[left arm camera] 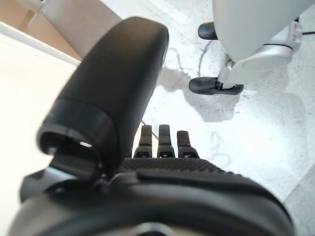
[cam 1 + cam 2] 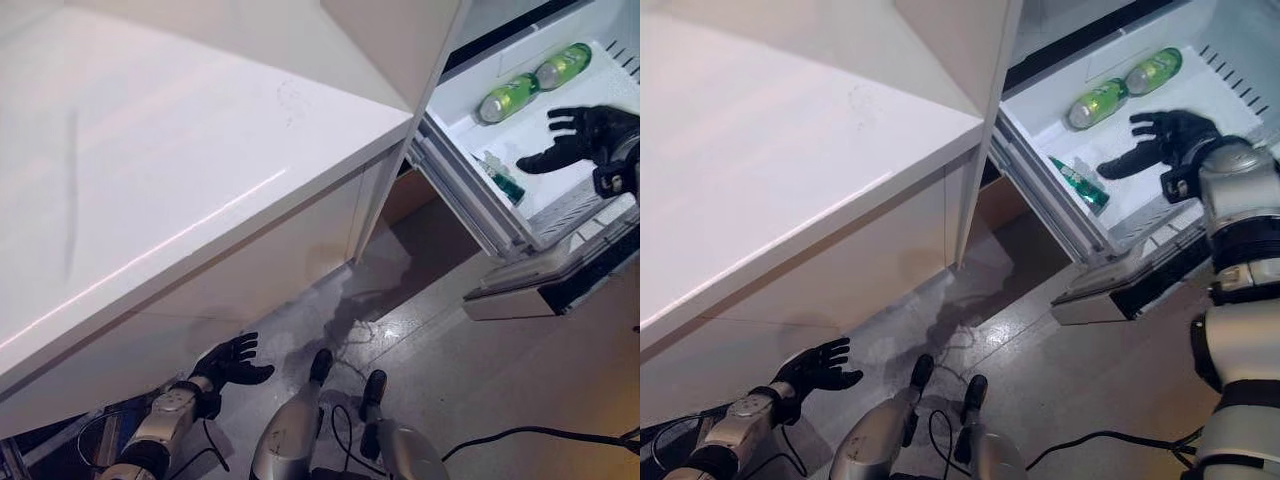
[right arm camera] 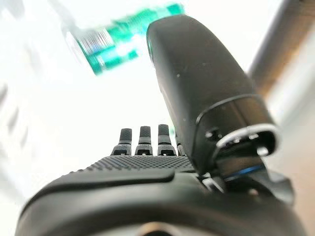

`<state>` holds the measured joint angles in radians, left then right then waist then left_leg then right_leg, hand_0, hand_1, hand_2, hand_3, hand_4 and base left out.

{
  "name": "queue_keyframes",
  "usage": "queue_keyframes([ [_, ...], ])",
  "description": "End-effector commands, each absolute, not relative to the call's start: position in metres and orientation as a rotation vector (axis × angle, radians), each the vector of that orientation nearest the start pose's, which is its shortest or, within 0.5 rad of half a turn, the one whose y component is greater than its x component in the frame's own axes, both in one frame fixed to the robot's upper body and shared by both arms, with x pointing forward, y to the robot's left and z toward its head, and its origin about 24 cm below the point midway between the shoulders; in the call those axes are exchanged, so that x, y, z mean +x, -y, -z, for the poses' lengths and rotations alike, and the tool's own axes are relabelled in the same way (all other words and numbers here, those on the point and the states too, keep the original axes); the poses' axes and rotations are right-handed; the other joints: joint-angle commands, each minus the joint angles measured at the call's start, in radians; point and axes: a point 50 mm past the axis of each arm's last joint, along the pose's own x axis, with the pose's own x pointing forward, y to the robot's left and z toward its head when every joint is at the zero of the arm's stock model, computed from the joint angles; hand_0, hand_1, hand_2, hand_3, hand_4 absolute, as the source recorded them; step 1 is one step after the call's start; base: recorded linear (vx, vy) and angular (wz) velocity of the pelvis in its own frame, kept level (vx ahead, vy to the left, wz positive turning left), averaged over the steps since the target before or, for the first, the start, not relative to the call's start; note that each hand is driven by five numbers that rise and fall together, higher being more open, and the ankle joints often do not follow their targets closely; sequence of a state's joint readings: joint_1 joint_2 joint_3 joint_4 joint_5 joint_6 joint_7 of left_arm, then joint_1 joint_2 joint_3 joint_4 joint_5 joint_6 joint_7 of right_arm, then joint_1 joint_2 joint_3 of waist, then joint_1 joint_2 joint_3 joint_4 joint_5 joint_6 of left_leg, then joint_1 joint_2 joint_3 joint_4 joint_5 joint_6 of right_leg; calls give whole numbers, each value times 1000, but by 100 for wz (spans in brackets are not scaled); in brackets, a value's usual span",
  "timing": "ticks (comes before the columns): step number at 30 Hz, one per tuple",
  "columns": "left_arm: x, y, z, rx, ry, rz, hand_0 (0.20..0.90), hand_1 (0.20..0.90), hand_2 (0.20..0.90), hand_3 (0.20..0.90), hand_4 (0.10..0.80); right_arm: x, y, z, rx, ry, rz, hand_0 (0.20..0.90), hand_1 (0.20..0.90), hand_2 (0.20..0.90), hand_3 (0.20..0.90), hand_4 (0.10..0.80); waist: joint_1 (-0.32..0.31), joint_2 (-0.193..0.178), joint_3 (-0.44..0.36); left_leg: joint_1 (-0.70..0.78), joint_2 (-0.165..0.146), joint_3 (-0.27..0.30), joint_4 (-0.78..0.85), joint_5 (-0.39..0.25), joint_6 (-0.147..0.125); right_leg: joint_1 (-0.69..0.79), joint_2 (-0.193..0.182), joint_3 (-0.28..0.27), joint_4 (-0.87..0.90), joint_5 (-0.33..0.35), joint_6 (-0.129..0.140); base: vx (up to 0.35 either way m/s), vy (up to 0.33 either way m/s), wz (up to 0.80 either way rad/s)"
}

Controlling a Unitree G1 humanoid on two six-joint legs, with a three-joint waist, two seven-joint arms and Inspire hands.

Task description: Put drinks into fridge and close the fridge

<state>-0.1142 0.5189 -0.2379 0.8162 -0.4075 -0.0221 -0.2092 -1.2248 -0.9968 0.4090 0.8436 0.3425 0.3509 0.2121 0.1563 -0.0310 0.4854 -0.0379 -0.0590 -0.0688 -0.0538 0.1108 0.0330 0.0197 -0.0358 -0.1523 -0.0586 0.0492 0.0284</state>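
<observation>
The white fridge [image 2: 1230, 75] stands open at the upper right, with its drawer [image 2: 1140, 195] in view. Two yellow-green bottles [image 2: 1095, 102] [image 2: 1153, 70] lie at the back of the drawer. A smaller green bottle [image 2: 1078, 180] [image 3: 118, 46] lies near the drawer's front edge. My right hand [image 2: 1170, 140] hovers open over the drawer, between the bottles, holding nothing. My left hand [image 2: 815, 368] hangs open low beside the counter, above the floor.
A long white counter [image 2: 180, 190] fills the left half, with a white cabinet panel [image 2: 400, 40] beside the fridge. The fridge drawer is pulled out. Grey concrete floor [image 2: 450, 360] lies between counter and fridge.
</observation>
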Motion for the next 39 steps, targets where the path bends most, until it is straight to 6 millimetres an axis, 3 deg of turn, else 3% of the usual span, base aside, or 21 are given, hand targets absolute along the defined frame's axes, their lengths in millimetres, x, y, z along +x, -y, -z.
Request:
queue_keyframes([
  [1, 173, -273, 100, 140, -834, 62, 900, 900, 900, 900, 800, 339, 340, -344, -539, 232, 361, 900, 900, 900, 900, 800, -30, -28, -201, 1, 1, 65, 85, -120, -13, -56, 7, 5, 113, -33, 16, 44, -4, -16],
  [4, 161, -273, 109, 125, -885, 45, 900, 900, 900, 900, 800, 327, 338, -357, -360, 441, 426, 900, 900, 900, 900, 800, -52, -26, -249, 32, 2, 75, 76, -134, -10, -35, 8, 24, 102, -37, 23, 71, 0, -20],
  [7, 151, -270, 117, 106, -933, 27, 900, 900, 900, 900, 800, 318, 343, -348, -184, 537, 495, 900, 900, 900, 900, 800, -70, -23, -289, 61, 1, 87, 65, -146, -10, -16, 8, 40, 86, -37, 31, 101, 5, -14],
  [13, 141, -253, 131, 72, -993, 55, 900, 900, 900, 900, 800, 315, 354, -281, 167, 527, 611, 900, 900, 900, 900, 800, -100, -6, -345, 109, 2, 111, 67, -178, -4, 20, 4, 65, 76, -47, 35, 107, -9, -20],
  [18, 143, -241, 133, 83, -1000, 101, 900, 900, 900, 900, 800, 313, 349, -237, 174, 482, 629, 900, 900, 900, 900, 800, -107, -2, -307, 75, -4, 105, 234, -244, 18, -3, -28, 61, 219, -106, 11, 95, -46, -8],
  [21, 153, -236, 129, 109, -968, 130, 900, 900, 900, 900, 800, 311, 347, -228, 168, 492, 643, 900, 900, 900, 900, 800, -104, 0, -246, -1, -10, 93, 384, -305, 42, -61, -54, 49, 354, -150, -7, -36, -26, 1],
  [28, 188, -229, 111, 108, -843, 110, 900, 900, 900, 900, 800, 324, 342, -247, 249, 547, 625, 900, 900, 900, 900, 800, -85, 27, -111, -216, -38, 85, 601, -357, 79, -262, -70, 40, 581, -201, -45, -209, 11, 8],
  [39, 194, -234, 104, 45, -772, 37, 900, 900, 900, 900, 800, 342, 336, -261, 357, 528, 527, 900, 900, 900, 900, 800, -53, 74, -32, -405, -76, 80, 746, -366, 91, -469, -65, 23, 777, -254, -78, -86, 64, 4],
])
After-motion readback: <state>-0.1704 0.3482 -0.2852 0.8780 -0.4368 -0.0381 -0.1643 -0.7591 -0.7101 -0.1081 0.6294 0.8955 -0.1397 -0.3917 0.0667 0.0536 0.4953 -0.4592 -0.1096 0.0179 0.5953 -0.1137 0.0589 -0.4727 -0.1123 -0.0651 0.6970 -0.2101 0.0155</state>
